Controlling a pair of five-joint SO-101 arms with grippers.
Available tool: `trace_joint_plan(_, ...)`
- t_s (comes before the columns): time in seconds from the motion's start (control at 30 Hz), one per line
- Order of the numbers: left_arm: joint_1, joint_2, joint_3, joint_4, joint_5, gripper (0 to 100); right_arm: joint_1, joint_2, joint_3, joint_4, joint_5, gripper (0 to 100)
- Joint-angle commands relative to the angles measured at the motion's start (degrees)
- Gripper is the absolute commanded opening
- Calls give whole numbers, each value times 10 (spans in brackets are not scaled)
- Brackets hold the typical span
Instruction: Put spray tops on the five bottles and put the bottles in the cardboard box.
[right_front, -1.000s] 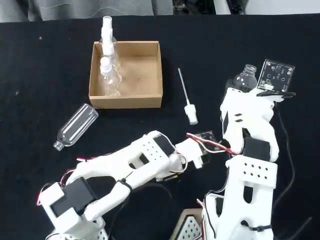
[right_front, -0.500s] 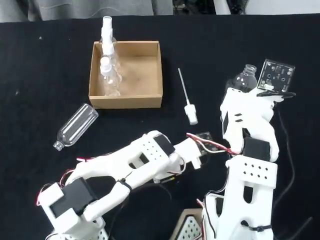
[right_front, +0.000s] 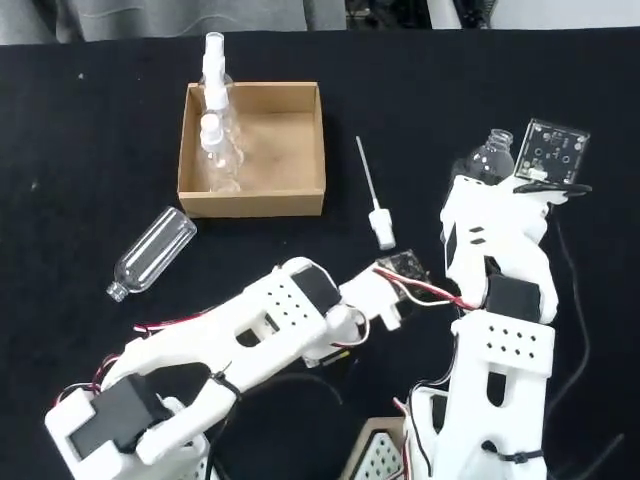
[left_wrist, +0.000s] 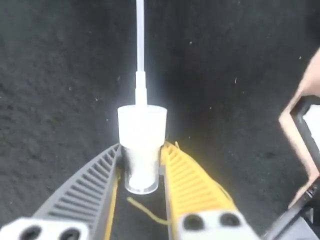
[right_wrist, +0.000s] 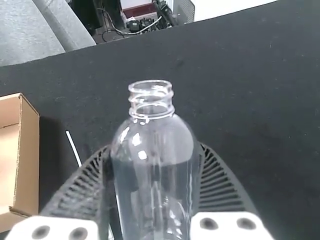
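**A:** Entry one, the box?

**B:** Box (right_front: 252, 150): open side up, far-left part of the tabletop (right_front: 100, 120), its far wall near the tabletop's far edge. Three capped bottles (right_front: 222, 160) stand in a row along its left wall, and the farthest sprayer rises above the far-left corner. Bare cardboard floor runs from them to the right wall.

**A:** Entry two, the loose bottle?

**B:** Loose bottle (right_front: 152, 250): on its side with no top on, just off the box's near-left corner and not touching it. The neck points toward the tabletop's near-left corner. Black tabletop shows all round it.

**A:** Entry three, the top?

**B:** Top (right_front: 381, 228) (left_wrist: 142, 130): flat on the tabletop near its centre, right of the box. The tube points at the far edge, and a strip of tabletop separates the tube from the box's right wall.

**A:** Left gripper?

**B:** Left gripper (right_front: 392, 262) (left_wrist: 142, 147): low over the tabletop nearer the robot than that top and left of it, holding a second top. The jaws are narrow, with ribbed fingers (left_wrist: 100, 170) set against both sides of the second top's head. The tube lies free beyond them.

**A:** Right gripper?

**B:** Right gripper (right_front: 487, 168) (right_wrist: 152, 150): toward the tabletop's right edge, clamped round the held bottle (right_front: 492, 152) (right_wrist: 152, 140). That bottle is upright, with its open threaded neck uppermost. It is well apart from the box, and the top lies between the two. The left gripper's wrist sits just beside the right arm (right_front: 500, 280).
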Motion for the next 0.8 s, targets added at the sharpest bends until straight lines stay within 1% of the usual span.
trace_joint_plan(0.0,2,-31,-26,31,53,30,13,-31,-3,-18,-2,93)
trace_joint_plan(0.17,-3,-31,-61,95,111,30,13,-31,-3,-18,-2,93)
trace_joint_plan(0.4,-1,-31,-76,168,142,30,13,-31,-3,-18,-2,93)
trace_joint_plan(0.47,-3,-32,-77,173,161,30,13,-31,-3,-18,-2,93)
trace_joint_plan(0.6,-3,-32,-76,174,228,29,13,-31,-3,-18,-2,93)
trace_joint_plan(0.7,-3,-32,-73,176,265,29,13,-31,-3,-18,-2,93)
trace_joint_plan(0.77,-3,-32,-74,191,285,29,13,-31,-3,-18,-2,93)
